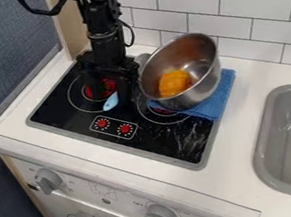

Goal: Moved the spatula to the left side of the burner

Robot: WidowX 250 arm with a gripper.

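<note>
The black gripper (110, 89) hangs low over the left part of the stove, in front of part of the left burner (75, 97). Just below it lies the light blue end of the spatula (110, 102), near that burner's front right edge. The rest of the spatula is hidden or lost against the black gripper, and I cannot tell whether the two touch.
A tilted metal pot (205, 80) with an orange item (174, 83) inside stands right of the gripper, by a blue cloth (216, 102). Two red knobs are printed at the stove's front. Behind is a tiled wall; a grey sink (290, 137) lies at right.
</note>
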